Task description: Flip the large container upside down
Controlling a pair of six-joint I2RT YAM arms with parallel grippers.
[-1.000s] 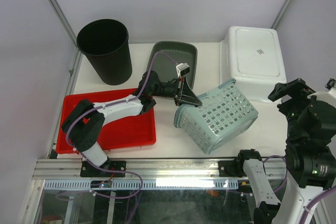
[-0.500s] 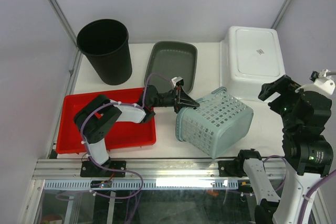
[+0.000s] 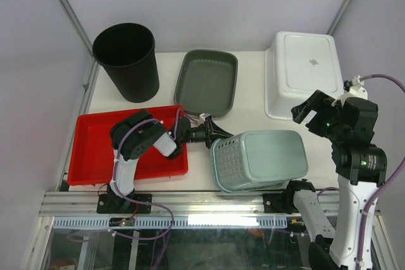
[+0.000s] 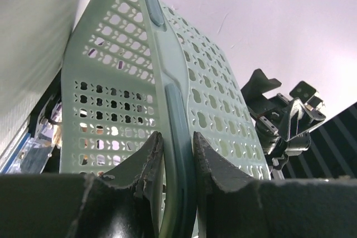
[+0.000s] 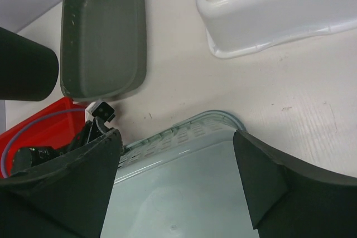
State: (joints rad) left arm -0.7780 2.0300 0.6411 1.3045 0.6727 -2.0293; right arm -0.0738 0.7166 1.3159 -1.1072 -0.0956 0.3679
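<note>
Black plastic comes first at the far left: a tall round bin (image 3: 125, 61) stands upright at the back of the table. In front of it lies a flat red tray (image 3: 88, 156), and the left arm reaches across this tray toward the middle.

The left gripper (image 3: 205, 135) is closed narrow on the rim of the pale green basket (image 3: 259, 159). In the left wrist view the rim band passes between the two fingers (image 4: 146, 160), which press it from both sides. Behind the gripper, a grey dish (image 3: 207, 82) rests open side up and is not touched.

The basket, which I take to be the large container, lies at the near middle of the table. Its solid bottom faces up and its perforated end wall faces the left gripper. The turning therefore looks nearly finished. I cannot tell whether the held rim is fully down on the table. What seems left is to settle that edge, let go, and pull the arm away.

To the right at the back, a white tub (image 3: 307, 71) already sits bottom up. The right gripper (image 3: 308, 113) hangs above the basket's right part with its fingers spread wide, holding nothing.
</note>
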